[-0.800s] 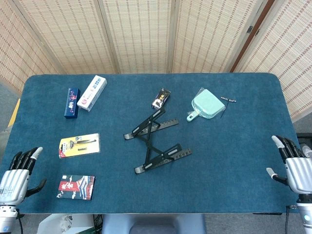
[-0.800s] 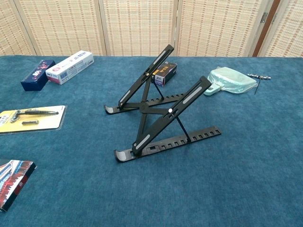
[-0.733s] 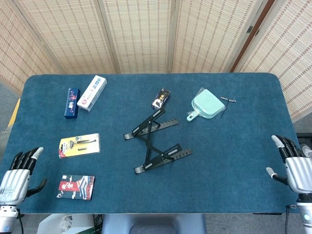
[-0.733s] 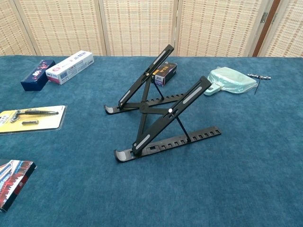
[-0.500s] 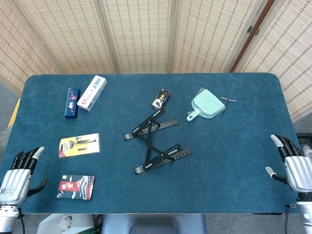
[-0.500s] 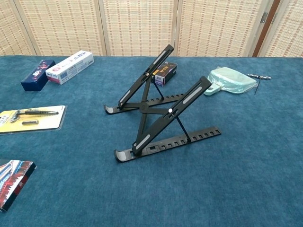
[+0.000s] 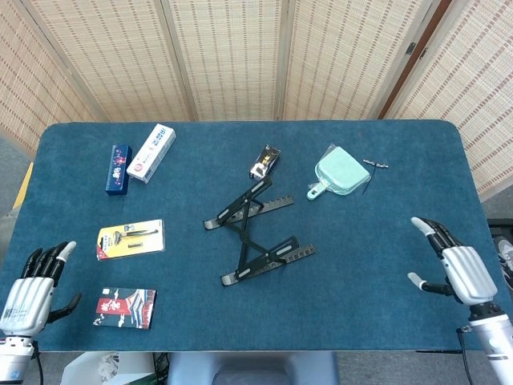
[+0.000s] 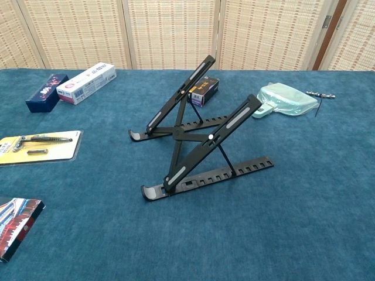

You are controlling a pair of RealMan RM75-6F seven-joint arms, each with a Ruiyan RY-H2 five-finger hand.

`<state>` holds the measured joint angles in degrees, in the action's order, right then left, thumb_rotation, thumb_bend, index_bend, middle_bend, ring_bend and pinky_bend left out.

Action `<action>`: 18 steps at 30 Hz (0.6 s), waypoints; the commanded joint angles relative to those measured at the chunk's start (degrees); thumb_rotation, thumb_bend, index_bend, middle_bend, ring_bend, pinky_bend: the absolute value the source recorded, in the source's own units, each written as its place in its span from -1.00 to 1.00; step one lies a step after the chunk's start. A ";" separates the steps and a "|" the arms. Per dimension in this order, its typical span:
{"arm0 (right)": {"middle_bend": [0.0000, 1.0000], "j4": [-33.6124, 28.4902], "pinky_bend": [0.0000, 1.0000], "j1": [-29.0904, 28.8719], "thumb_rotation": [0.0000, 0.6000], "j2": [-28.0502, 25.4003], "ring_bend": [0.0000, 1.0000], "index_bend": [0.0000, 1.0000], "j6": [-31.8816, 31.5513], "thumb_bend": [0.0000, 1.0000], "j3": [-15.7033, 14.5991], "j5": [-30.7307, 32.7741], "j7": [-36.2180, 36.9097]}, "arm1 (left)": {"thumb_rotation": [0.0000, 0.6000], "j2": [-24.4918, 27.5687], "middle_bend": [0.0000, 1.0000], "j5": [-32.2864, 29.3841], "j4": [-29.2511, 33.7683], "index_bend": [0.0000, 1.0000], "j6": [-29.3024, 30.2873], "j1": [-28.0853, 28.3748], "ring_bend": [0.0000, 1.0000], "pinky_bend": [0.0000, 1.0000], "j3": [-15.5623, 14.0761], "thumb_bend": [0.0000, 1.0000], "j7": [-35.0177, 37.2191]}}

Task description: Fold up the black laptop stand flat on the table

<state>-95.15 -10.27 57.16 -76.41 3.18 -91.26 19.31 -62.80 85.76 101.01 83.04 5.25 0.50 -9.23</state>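
— What's behind the table (image 7: 385,160)?
— A folding screen (image 7: 232,56) of woven cane panels in pale frames, with one dark brown post (image 7: 410,56) at right.
— And the tabletop?
— Blue cloth, evenly lit; grey floor (image 7: 10,172) shows at left.

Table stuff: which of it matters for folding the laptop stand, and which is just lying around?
For the job: black laptop stand, still propped open; left hand; right hand.

Lying about: white box, dark blue box, tool card, mint dustpan, booklet.

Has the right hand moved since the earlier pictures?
Yes. In the head view the right hand has come inward from the table's right edge, toward the black laptop stand.
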 commanded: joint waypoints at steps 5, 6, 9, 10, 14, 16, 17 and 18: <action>-0.95 -3.33 -0.66 -8.18 1.00 -2.32 -1.00 -1.00 9.46 -0.73 -1.04 -4.45 15.67 | 1.00 0.13 -0.84 0.54 -0.03 -1.00 0.20 -0.09 -0.81 -0.94 -0.20 -0.46 0.64; -0.96 -3.46 -0.69 -9.03 1.00 -2.14 -1.00 -1.00 10.13 -0.73 -1.13 -4.95 18.03 | 1.00 0.16 -0.84 0.65 -0.04 -1.00 0.24 -0.09 -0.81 -0.94 -0.21 -0.46 0.78; -0.99 -3.38 -0.74 -11.80 1.00 -1.12 -1.00 -1.00 11.85 -0.73 -1.33 -6.44 26.02 | 1.00 0.34 -0.84 0.92 -0.01 -1.00 0.27 -0.10 -0.81 -0.94 -0.32 -0.46 1.26; -1.00 -3.23 -0.76 -12.63 1.00 -0.72 -1.00 -1.00 12.31 -0.73 -1.35 -6.75 28.27 | 1.00 0.39 -0.84 1.00 0.00 -1.00 0.27 -0.10 -0.81 -0.94 -0.35 -0.46 1.38; -1.00 -2.19 -0.82 -15.82 1.00 1.60 -1.00 -1.00 13.84 -0.73 -1.37 -7.46 35.82 | 1.00 0.66 -0.84 1.23 0.17 -1.00 0.30 -0.21 -0.81 -0.94 -0.56 -0.46 1.79; -1.00 -1.71 -0.83 -17.04 1.00 2.92 -1.00 -1.00 14.19 -0.73 -1.26 -7.29 38.90 | 1.00 0.80 -0.84 1.28 0.32 -1.00 0.29 -0.25 -0.81 -0.94 -0.63 -0.46 1.91; -1.00 -1.53 -0.83 -17.48 1.00 3.52 -1.00 -1.00 14.24 -0.73 -1.21 -7.14 40.23 | 1.00 0.86 -0.84 1.32 0.37 -1.00 0.30 -0.26 -0.81 -0.94 -0.66 -0.46 1.97; -1.00 -1.42 -0.83 -17.92 1.00 4.07 -1.00 -1.00 14.36 -0.73 -1.19 -6.96 41.67 | 1.00 0.90 -0.84 1.36 0.41 -1.00 0.29 -0.25 -0.81 -0.94 -0.67 -0.46 2.03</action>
<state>-97.19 -26.19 59.34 -63.08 1.99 -97.99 57.78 -61.91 87.10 101.41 83.33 4.99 -0.16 -7.21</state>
